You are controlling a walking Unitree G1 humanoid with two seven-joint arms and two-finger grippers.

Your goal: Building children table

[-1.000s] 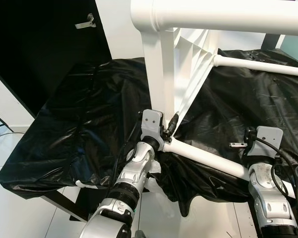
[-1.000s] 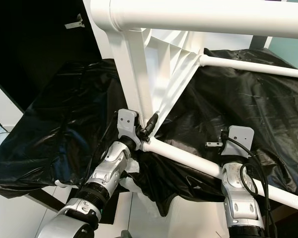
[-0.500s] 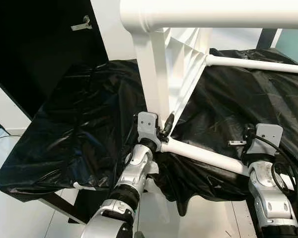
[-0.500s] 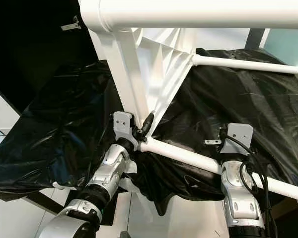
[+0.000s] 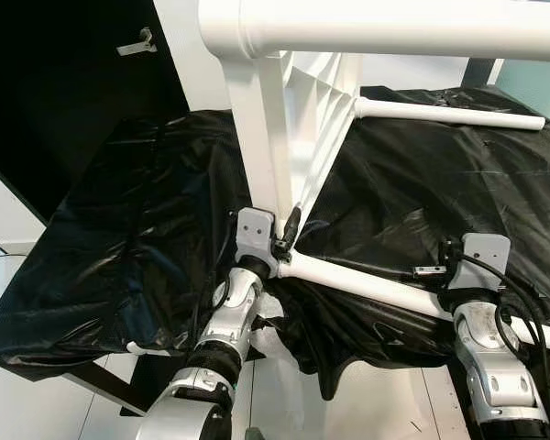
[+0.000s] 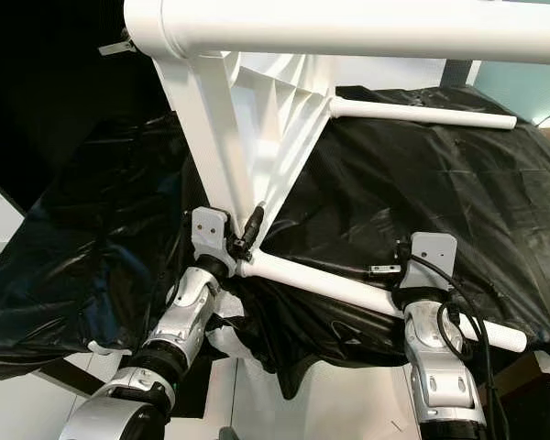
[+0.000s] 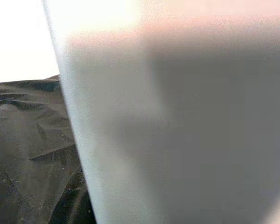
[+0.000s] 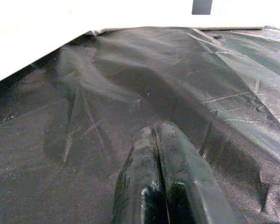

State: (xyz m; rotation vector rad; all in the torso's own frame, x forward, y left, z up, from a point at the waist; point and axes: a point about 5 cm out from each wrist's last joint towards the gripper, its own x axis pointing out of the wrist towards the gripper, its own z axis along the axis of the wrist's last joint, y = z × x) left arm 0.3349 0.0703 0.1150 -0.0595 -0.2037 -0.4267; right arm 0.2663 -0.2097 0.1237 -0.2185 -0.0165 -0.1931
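Note:
A white children's table (image 5: 266,137) lies tipped on a surface covered in black plastic sheet (image 5: 137,211), its ribbed underside facing right. One round leg (image 5: 394,27) runs across the top of the view, and another leg (image 5: 449,115) lies at the back. A near leg (image 5: 367,284) slants toward my right arm. My left gripper (image 5: 284,234) is shut on the table's frame where the near leg joins the corner; the left wrist view has that white surface (image 7: 177,130) very close. My right gripper (image 8: 155,133) is shut on nothing, over the sheet beside the near leg.
The black sheet hangs over the surface's front edge (image 5: 330,367), above white floor tiles (image 5: 37,403). A dark door with a metal handle (image 5: 133,44) stands at the back left. A dark table leg (image 5: 101,390) shows under the sheet at the lower left.
The whole picture has slid left, so the camera has moved. The left gripper keeps its place against the table, but the table and the near leg have shifted left past the right gripper.

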